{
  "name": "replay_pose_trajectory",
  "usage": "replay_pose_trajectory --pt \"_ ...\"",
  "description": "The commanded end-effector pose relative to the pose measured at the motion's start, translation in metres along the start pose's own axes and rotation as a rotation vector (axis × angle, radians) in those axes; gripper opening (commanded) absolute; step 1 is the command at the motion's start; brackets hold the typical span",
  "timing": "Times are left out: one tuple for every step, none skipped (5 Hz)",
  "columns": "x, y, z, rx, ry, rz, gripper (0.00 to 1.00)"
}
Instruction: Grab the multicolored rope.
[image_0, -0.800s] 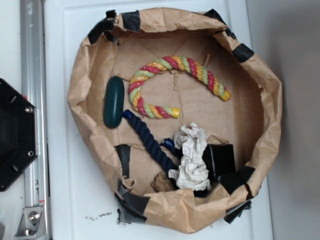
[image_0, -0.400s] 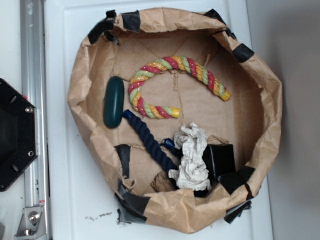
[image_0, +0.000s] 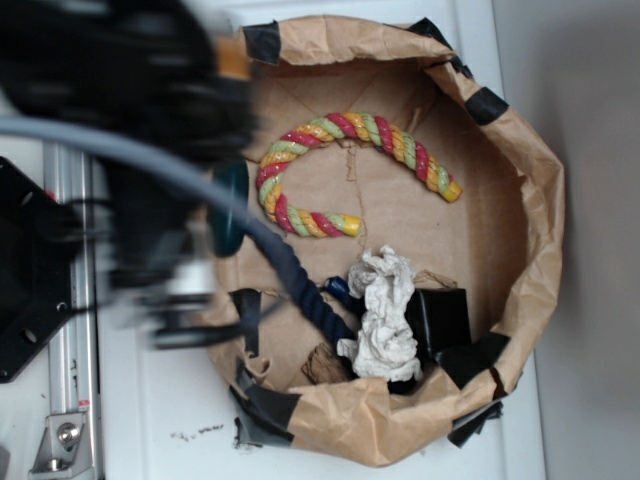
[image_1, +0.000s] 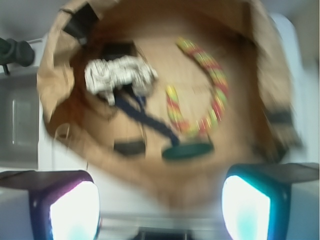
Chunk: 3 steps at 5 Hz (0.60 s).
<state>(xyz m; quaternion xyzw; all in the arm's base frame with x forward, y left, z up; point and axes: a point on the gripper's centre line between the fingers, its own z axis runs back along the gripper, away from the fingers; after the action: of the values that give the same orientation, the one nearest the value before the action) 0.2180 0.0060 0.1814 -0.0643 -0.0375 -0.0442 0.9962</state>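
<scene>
The multicolored rope (image_0: 345, 125), twisted from red, yellow and green strands, lies curved in a horseshoe on the floor of a brown paper bin (image_0: 530, 200). My arm (image_0: 140, 90) is a dark blur over the bin's left rim, well left of the rope, and its fingers cannot be made out in the exterior view. The wrist view looks down from high up: the rope (image_1: 217, 82) lies far ahead. My gripper (image_1: 160, 200) is open, its two pads wide apart with nothing between them.
Also in the bin are a dark green oval object (image_0: 232, 215), a navy blue rope (image_0: 300, 285), a crumpled white cloth (image_0: 383, 315) and a black box (image_0: 440, 320). Black tape patches line the rim. A metal rail (image_0: 70, 400) runs along the left.
My arm has swept into view over the bin's left side, blurred by motion; it was out of view before. The rope and the other objects have not moved.
</scene>
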Motion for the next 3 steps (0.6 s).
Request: replay_pose_trajectory --pt "0.06 0.019 -0.069 0.041 0.046 -0.365 1.0" --pt "0.064 0.031 -0.088 0.092 0.095 -0.413 1.0" --pt "0.074 0.048 -0.103 0.196 0.141 -0.427 1.0"
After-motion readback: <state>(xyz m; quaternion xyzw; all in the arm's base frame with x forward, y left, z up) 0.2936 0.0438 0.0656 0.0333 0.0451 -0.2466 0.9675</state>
